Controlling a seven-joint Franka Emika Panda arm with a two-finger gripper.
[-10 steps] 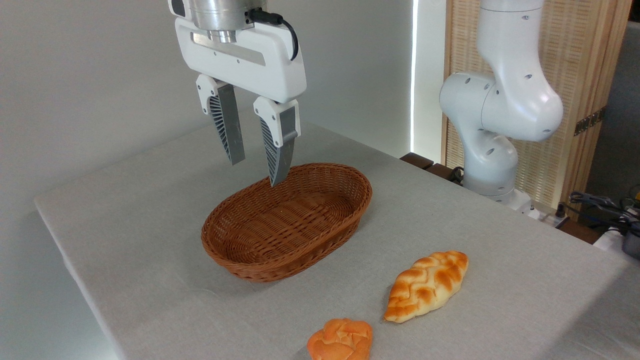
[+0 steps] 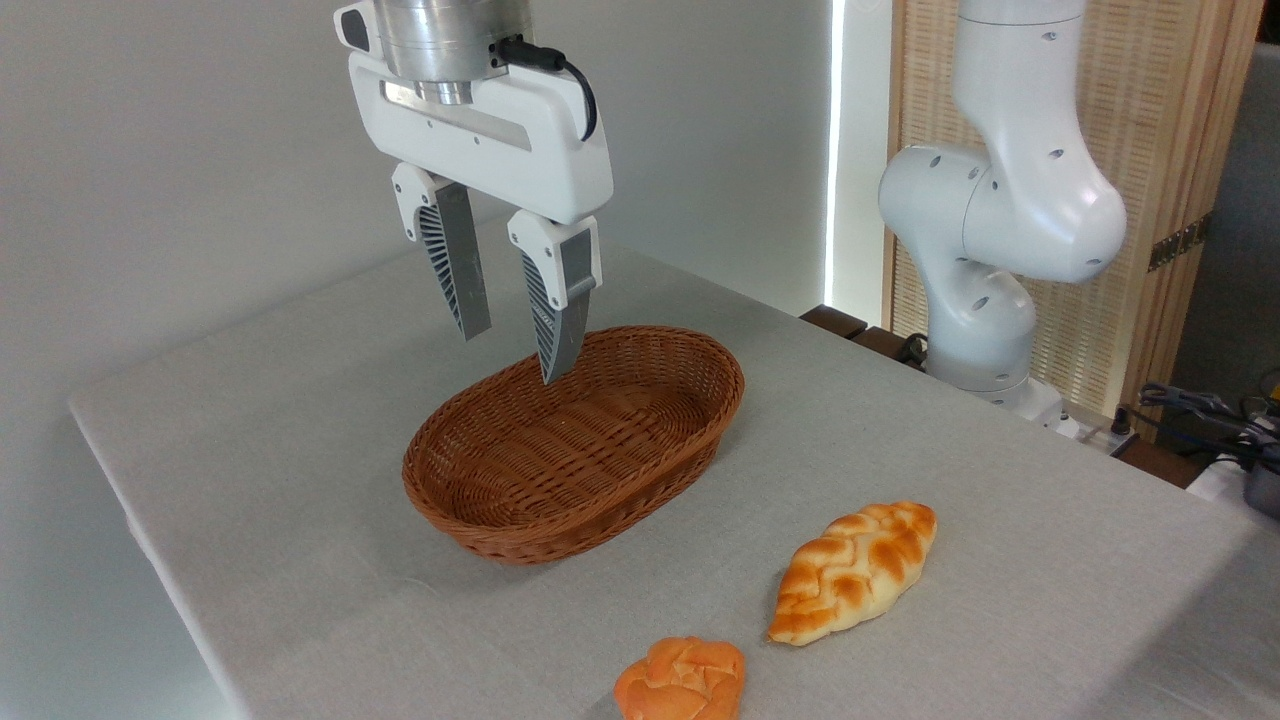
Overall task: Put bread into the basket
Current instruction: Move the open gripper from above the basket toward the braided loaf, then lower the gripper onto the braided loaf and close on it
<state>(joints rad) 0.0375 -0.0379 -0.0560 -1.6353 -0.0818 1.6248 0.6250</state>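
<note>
The bread (image 2: 853,571), a long braided golden-brown loaf with pointed ends, lies on the grey tablecloth at the front right. Left of it and further back sits the basket (image 2: 480,515), an oval reddish-brown wicker one with nothing in it. My gripper (image 2: 512,358) hangs over the basket's far left rim, fingers pointing down, open and holding nothing. It is well apart from the bread.
A small round orange knotted bun (image 2: 682,681) lies at the front edge, just left of the bread. The arm's white base (image 2: 985,310) stands at the table's back right. Cables and a wooden screen are behind it. The table's left edge runs well away from the basket.
The gripper has dropped slightly lower toward the basket's far rim. Its jaws stay open. Bread, bun and basket have not moved.
</note>
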